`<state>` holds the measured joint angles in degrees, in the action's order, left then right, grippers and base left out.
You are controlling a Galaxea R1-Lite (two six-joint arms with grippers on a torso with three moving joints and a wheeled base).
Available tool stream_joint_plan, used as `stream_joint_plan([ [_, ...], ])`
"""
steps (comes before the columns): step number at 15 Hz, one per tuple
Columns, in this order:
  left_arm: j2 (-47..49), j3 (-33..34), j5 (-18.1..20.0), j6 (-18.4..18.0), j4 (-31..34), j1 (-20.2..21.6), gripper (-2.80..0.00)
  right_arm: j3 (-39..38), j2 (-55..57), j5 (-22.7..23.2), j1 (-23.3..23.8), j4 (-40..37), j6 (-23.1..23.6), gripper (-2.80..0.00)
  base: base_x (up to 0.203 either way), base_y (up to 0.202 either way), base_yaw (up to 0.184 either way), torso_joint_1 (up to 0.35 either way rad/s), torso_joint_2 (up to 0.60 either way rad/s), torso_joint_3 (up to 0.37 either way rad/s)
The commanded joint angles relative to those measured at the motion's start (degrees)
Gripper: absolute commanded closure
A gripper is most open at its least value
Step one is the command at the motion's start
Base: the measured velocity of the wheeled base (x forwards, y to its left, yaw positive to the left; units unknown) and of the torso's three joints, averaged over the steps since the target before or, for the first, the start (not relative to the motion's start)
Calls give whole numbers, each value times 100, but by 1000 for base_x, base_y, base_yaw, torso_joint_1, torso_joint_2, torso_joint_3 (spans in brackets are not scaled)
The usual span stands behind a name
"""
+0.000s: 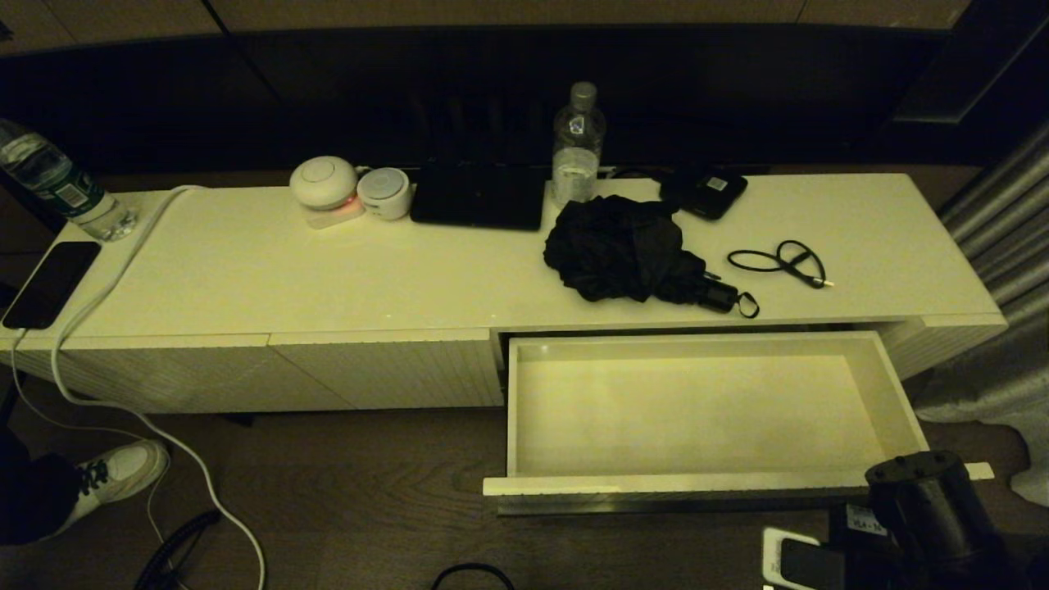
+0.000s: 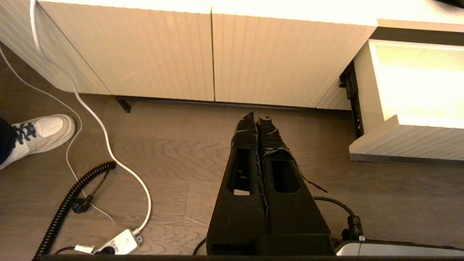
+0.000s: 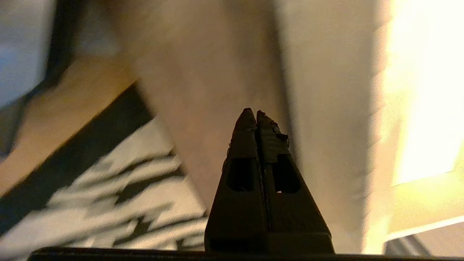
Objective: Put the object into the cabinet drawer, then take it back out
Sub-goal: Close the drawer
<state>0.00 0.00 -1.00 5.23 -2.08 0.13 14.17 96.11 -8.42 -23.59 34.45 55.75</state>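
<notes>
- The cabinet drawer [image 1: 705,410] stands pulled out and bare; a folded black umbrella [image 1: 631,254], likely my object, lies on the cabinet top above it.
- My left hand [image 2: 256,117] and right hand [image 3: 252,112] are both pressed together, holding nothing; the placing is not yet begun.

Dim room, wooden floor [image 1: 369,492], grey curtain [image 1: 1004,221]

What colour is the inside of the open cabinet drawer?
Plain white inside the cabinet drawer, with no pattern and nothing in it; the head view shows it best.
</notes>
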Motion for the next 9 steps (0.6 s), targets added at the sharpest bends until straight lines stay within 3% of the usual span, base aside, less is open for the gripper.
stream_joint_plan([
  [1, -9, 0, -6, 4, -2, 4, 0, 55, 592, -2, -17, 800, -130, 0, 0, 0, 0, 0, 0, 0],
  [9, -9, 0, -6, 4, -2, 4, 0, 107, 831, -28, -14, 1782, -240, 0, 0, 0, 0, 0, 0, 0],
])
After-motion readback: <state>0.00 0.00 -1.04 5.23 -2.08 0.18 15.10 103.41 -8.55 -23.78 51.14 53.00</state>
